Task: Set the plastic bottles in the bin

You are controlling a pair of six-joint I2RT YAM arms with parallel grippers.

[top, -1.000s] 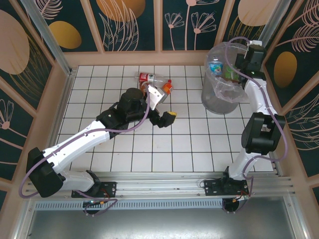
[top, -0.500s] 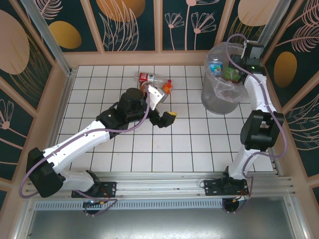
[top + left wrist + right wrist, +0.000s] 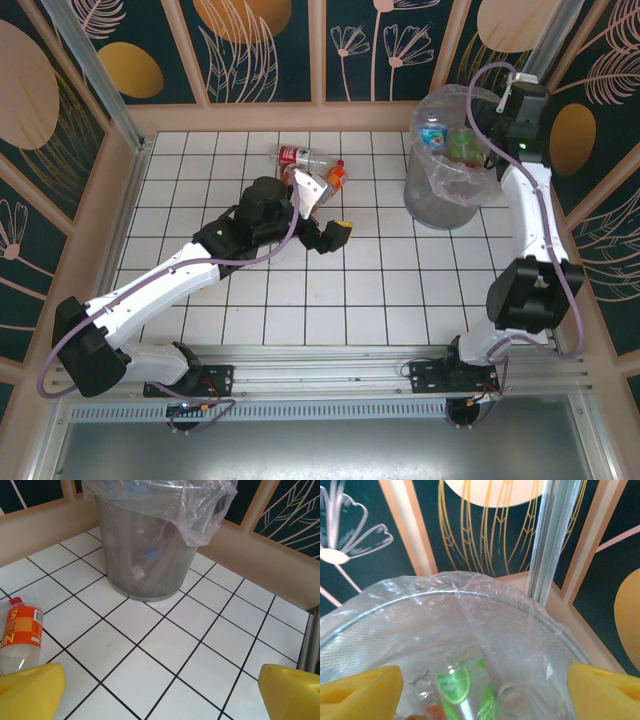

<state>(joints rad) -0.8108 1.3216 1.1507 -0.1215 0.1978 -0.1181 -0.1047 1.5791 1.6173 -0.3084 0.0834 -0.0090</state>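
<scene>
Above the bin [image 3: 395,645], right fingers [image 3: 360,690] stand apart, empty; left fingers [image 3: 30,690] apart near an orange-labelled bottle [image 3: 22,630].

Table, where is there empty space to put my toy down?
The near tiles between the left arm and right arm are bare, and so is the far left corner by the wall. It is crowded at the bottles and the bin.

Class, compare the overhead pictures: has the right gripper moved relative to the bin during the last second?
Yes. The right gripper has shifted right, away from the middle of the bin, toward the metal corner post.
</scene>
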